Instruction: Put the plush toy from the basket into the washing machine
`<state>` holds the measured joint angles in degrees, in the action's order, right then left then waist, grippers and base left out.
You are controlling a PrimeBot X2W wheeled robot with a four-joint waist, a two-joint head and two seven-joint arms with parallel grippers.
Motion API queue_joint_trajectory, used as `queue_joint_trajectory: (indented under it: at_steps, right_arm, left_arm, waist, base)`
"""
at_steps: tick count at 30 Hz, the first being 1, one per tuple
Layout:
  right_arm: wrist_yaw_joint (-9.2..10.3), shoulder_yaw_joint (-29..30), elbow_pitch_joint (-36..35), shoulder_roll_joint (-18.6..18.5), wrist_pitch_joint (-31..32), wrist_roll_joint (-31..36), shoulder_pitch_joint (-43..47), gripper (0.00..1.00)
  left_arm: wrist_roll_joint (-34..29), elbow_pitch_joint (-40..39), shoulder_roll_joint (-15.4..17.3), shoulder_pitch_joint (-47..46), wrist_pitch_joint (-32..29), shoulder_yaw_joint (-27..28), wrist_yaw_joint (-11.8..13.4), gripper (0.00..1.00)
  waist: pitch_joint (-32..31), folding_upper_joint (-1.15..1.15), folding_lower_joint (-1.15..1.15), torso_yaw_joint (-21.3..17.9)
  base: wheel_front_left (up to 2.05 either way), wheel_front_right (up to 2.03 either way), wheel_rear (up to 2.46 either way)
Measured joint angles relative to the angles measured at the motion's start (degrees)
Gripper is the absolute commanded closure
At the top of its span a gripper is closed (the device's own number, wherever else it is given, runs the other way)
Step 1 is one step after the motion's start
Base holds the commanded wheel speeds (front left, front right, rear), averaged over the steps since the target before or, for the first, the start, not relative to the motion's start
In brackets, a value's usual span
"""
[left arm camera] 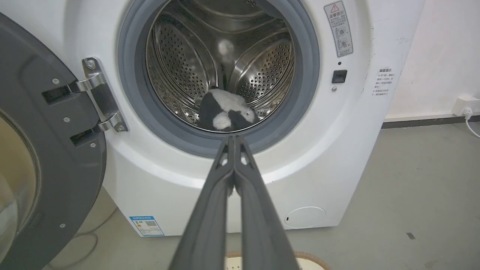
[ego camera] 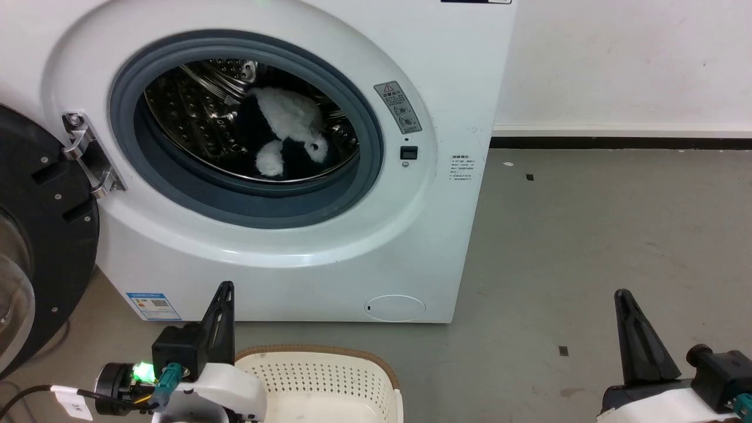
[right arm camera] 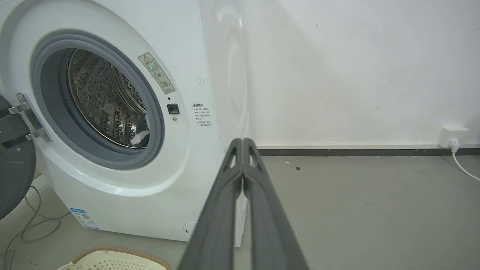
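1. Head view
   - The left gripper [ego camera: 225, 292] rises at the near left. Its fingers point up and away toward the washing machine [ego camera: 446, 70], above the near left corner of the basket [ego camera: 320, 351]. The two fingers show as one dark blade.
   - The right gripper [ego camera: 626, 299] rises at the near right over bare floor [ego camera: 587, 235], well apart from the machine. It also shows as a single blade.
   - The plush toy [ego camera: 288, 132] lies inside the drum [ego camera: 194, 117], low and toward its right.
   - The door [ego camera: 50, 235] hangs swung open to the left and the porthole stands open.
   - The basket sits on the floor just in front of the machine.

2. Left wrist view
   - The left gripper's fingers are pressed together along their tips and pinch nothing.
   - Their tips line up with the lower lip of the grey gasket [left arm camera: 187, 140], outside the machine.
   - The toy lies just beyond that lip on the drum's bottom.
   - The open door's edge stands to the left of the fingers, and open floor runs off to the right.

3. Right wrist view
   - The right gripper's fingers are also pressed together and empty. They point past the machine's right front corner toward the white wall [right arm camera: 356, 75].
   - A white scrap of the toy shows low in the drum.
   - Broad floor lies open to the right as far as the wall, where a socket [right arm camera: 453, 135] and its white cable [right arm camera: 463, 165] sit.
   - The basket's rim shows at the near left, and loose cables [right arm camera: 33, 225] lie under the door.
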<state>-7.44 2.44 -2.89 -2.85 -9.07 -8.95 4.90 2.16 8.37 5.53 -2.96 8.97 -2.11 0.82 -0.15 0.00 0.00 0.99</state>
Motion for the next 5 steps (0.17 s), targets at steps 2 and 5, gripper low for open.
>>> queue_joint_trajectory:
  at_steps: [2, 5]
  right_arm:
    - [0.00, 0.0, 0.1, 0.0, 0.4, 0.1, -0.1, 1.00]
    - [0.00, -0.2, 0.1, 0.0, 0.8, 0.4, -0.2, 1.00]
  left_arm:
    - [0.0, -0.2, -0.1, 0.1, -0.4, 0.0, 0.0, 1.00]
    - [0.0, -0.6, -0.3, 0.3, -0.7, 0.1, 0.0, 1.00]
  waist:
    - [0.0, 0.00, 0.00, 0.0]
    - [0.0, 0.00, 0.00, -0.1]
  base:
    - [0.00, 0.00, 0.00]
    - [0.00, 0.00, 0.00]
